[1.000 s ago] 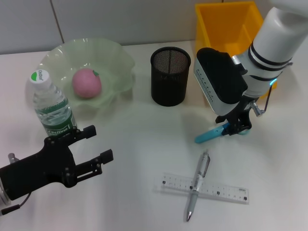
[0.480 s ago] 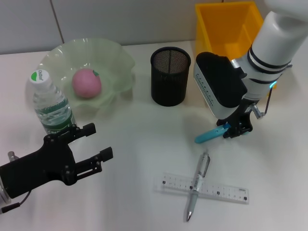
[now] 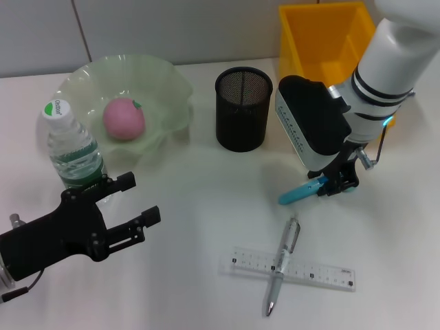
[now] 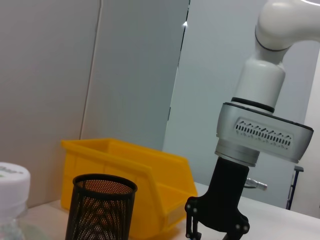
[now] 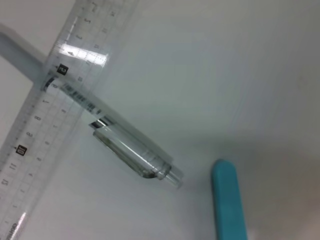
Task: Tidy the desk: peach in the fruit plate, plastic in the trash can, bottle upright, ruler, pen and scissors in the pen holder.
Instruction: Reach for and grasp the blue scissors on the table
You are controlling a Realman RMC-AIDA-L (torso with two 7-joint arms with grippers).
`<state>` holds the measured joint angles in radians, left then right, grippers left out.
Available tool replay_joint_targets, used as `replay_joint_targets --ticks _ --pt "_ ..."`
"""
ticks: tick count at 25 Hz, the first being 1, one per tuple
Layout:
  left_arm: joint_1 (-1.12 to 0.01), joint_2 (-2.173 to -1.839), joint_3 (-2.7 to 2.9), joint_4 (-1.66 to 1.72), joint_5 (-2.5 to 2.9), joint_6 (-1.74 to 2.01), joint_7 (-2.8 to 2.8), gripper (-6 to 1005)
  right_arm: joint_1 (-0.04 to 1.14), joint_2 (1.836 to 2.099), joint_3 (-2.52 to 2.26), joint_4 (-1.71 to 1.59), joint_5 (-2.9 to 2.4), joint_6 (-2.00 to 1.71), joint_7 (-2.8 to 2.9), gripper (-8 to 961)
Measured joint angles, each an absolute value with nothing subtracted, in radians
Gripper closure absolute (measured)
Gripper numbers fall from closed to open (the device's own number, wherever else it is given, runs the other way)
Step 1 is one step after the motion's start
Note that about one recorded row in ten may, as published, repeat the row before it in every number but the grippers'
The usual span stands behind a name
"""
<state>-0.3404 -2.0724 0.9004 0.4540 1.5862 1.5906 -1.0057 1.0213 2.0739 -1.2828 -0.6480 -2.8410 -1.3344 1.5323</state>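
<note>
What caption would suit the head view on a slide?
Right end effector over blue scissors; pen crosses ruler.

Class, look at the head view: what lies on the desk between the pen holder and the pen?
Only bare white desk lies between the pen holder and the pen, as the head view shows. The blue scissors sit off to the side.

White table point(image 3: 199, 199) carries bottle point(image 3: 72, 148), fruit plate point(image 3: 172, 89), pen holder point(image 3: 242, 108), ruler point(image 3: 316, 273).

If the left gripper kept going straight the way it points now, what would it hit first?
Probably nothing on the desk: the left gripper points over bare table toward the right gripper holding the blue scissors; depth unclear.
</note>
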Motion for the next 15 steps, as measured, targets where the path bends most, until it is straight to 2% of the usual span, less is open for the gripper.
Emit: replay_joint_targets --ticks 15 --pt "-0.336 -2.072 0.903 0.454 1.573 1.593 -1.009 217 1.026 2.078 -1.286 -0.634 -2.855 -1.323 1.539 613"
